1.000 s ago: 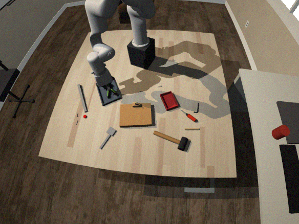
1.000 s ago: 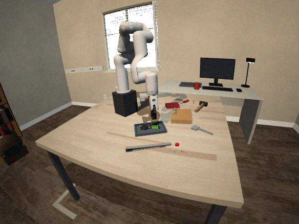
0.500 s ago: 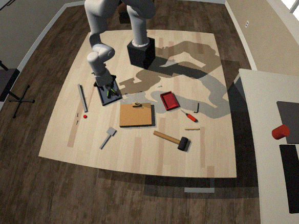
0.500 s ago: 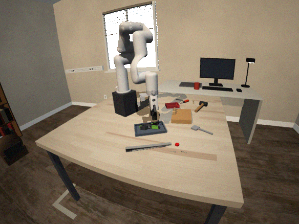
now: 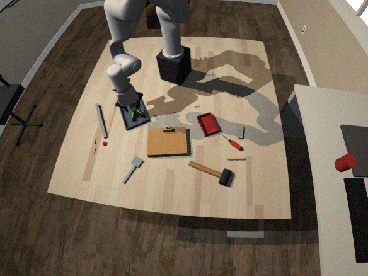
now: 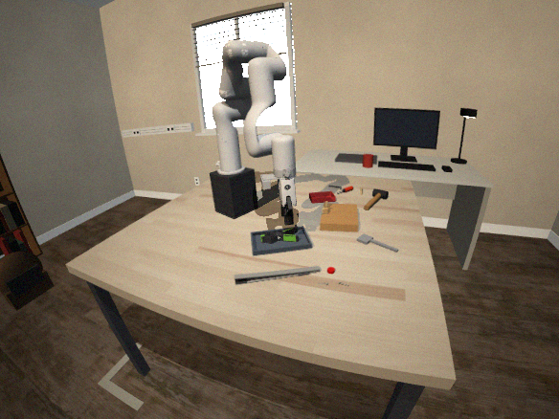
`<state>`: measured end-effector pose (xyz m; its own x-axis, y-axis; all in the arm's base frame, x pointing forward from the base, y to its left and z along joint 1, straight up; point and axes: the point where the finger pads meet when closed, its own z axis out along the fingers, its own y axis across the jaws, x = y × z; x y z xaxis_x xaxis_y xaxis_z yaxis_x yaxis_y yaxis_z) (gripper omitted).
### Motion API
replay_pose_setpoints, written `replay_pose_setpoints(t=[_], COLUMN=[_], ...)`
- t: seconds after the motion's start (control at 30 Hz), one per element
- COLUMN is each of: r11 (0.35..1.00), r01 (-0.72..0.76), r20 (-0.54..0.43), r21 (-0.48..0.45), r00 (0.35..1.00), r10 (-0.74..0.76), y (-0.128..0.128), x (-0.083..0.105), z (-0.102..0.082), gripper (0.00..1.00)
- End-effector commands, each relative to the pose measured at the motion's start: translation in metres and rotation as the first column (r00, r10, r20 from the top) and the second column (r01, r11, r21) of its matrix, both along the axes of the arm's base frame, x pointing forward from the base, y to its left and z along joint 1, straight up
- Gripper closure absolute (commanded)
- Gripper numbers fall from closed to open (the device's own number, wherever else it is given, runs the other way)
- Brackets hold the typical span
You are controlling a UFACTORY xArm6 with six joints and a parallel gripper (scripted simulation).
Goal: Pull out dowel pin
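The tan bench board point(image 5: 167, 141) lies mid-table. A small wooden block with its pin point(image 5: 167, 128) sits at the board's back edge, and it also shows in the exterior view point(image 6: 327, 207); the stop and any loose piece are too small to make out. The green-and-black spring clamp point(image 5: 137, 113) lies in a dark tray point(image 5: 135, 115) left of the board; it shows in the exterior view as well point(image 6: 282, 235). My gripper point(image 5: 130, 108) points down over this tray, open, just above the clamp point(image 6: 288, 219). I see nothing held between the fingers.
A red tray point(image 5: 208, 123), screwdriver point(image 5: 233, 143), hex key point(image 5: 243, 132) and thin dowel point(image 5: 236, 159) lie right of the board. A mallet point(image 5: 212, 172) and scraper point(image 5: 133, 168) lie in front. A ruler point(image 5: 101, 120) and red ball point(image 5: 104, 143) lie left. The robot base point(image 5: 174, 64) stands behind.
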<state>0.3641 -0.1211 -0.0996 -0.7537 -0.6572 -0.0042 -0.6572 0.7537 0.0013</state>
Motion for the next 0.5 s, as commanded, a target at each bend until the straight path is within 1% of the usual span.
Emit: replay_pose_setpoints(t=[0.0, 0.47], r11=[1.0, 1.0], r01=[0.0, 0.0], r20=[0.003, 0.002], r21=[-0.001, -0.003], r00=[1.0, 1.0], r10=[0.0, 0.0], y=[-0.0005, -0.0005], x=[0.0014, 0.0015], z=[0.0009, -0.0011], gripper=[0.28, 0.28])
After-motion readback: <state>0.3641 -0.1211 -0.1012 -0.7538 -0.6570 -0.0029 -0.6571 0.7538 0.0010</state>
